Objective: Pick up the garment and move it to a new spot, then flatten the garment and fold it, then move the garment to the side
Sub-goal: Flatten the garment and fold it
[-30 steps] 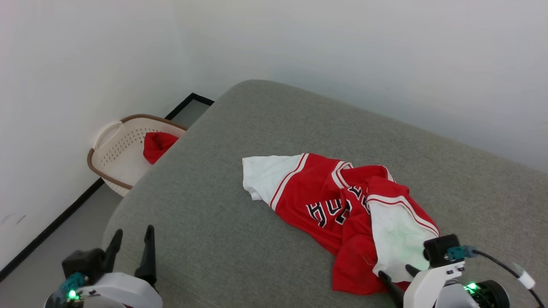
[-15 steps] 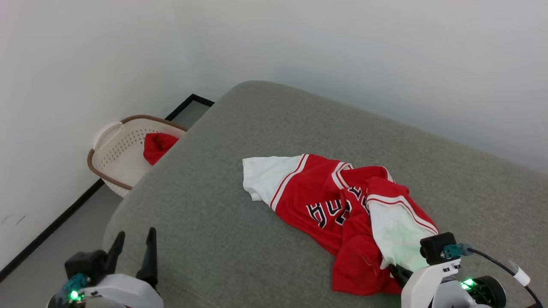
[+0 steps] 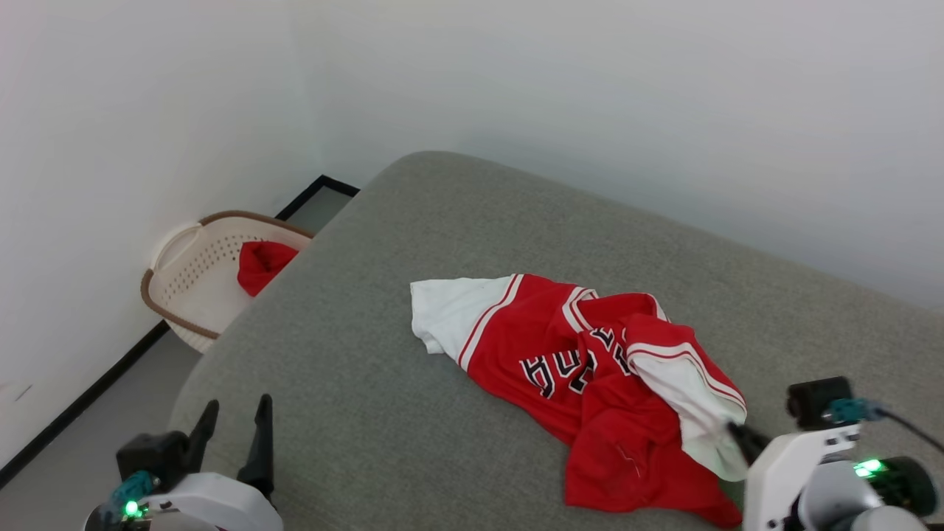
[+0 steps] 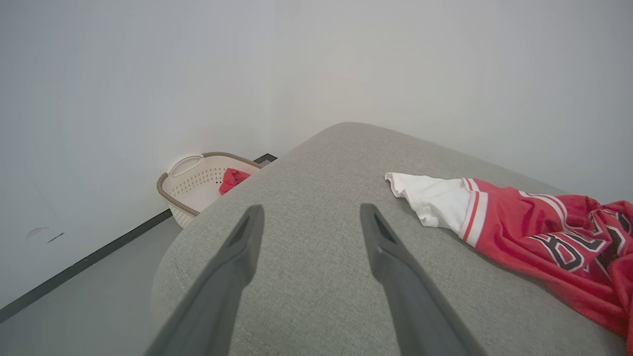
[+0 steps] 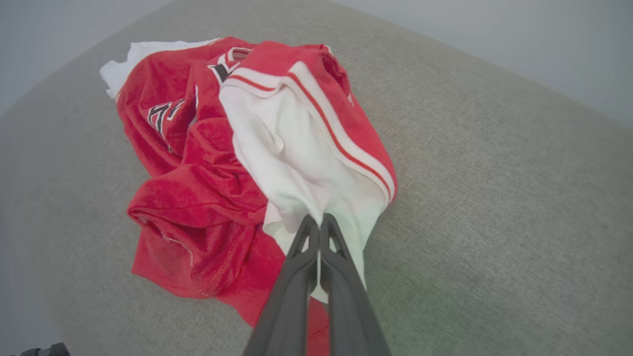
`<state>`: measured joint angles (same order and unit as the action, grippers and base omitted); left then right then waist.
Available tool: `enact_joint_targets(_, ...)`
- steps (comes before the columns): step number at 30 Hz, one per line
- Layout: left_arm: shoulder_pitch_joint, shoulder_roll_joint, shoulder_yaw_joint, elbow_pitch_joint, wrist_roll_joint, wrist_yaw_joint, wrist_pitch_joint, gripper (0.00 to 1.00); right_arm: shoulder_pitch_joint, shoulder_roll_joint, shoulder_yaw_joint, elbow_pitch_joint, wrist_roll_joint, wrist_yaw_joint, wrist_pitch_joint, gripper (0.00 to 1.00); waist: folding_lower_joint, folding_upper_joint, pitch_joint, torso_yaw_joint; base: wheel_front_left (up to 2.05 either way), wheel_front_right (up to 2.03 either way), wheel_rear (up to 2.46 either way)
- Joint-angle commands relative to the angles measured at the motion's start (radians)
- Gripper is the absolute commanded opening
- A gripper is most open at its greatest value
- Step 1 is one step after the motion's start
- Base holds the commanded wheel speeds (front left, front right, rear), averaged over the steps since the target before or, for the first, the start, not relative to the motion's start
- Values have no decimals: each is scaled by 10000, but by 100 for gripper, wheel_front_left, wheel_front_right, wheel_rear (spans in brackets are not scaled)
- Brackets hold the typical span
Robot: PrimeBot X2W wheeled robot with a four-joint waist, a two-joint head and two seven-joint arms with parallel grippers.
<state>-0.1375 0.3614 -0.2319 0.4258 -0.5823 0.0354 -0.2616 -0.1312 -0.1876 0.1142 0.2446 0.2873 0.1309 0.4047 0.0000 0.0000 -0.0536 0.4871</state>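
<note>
Your right hand [image 5: 316, 225] has just clamped the jersey's [image 3: 560, 354] white sleeve, left hand [image 3: 230, 428] apart: lift it now.

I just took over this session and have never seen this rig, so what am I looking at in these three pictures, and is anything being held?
It is a wheeled robot with two arms, each ending in a gripper with two long dark fingers. The wide picture comes from a camera on its head, looking down at a grey cushion. The other two come from cameras on the wrists, each looking along that arm's own fingers.

On the cushion lies the garment, a crumpled red jersey with white sleeves. On the floor by the wall stands a basket with a small red cloth in it.

The right gripper is shut on the garment, pinching the edge of one white sleeve. The left gripper is open above the cushion's near corner and holds nothing.
</note>
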Motion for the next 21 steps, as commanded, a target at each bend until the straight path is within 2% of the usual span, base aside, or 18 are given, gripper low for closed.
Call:
enact_joint_targets(1, -51, -6, 3, 15, 74, -30, -37, 100, -131, -98, -144, -57, -77, -3, -2, 0, 0, 0, -45, -40, 0, 0, 0)
enact_joint_targets(12, -237, 1, -213, 301, 299, -290, -37, 100, -657, -973, -1420, 266, -311, -3, 104, 0, 0, 0, -215, -209, 0, 0, 0)
enact_joint_targets(21, -416, -23, -307, 492, 367, -452, -37, 100, -1233, -1909, -2052, 1298, -402, -3, -55, 0, 0, 0, -112, -309, 0, 0, 0)
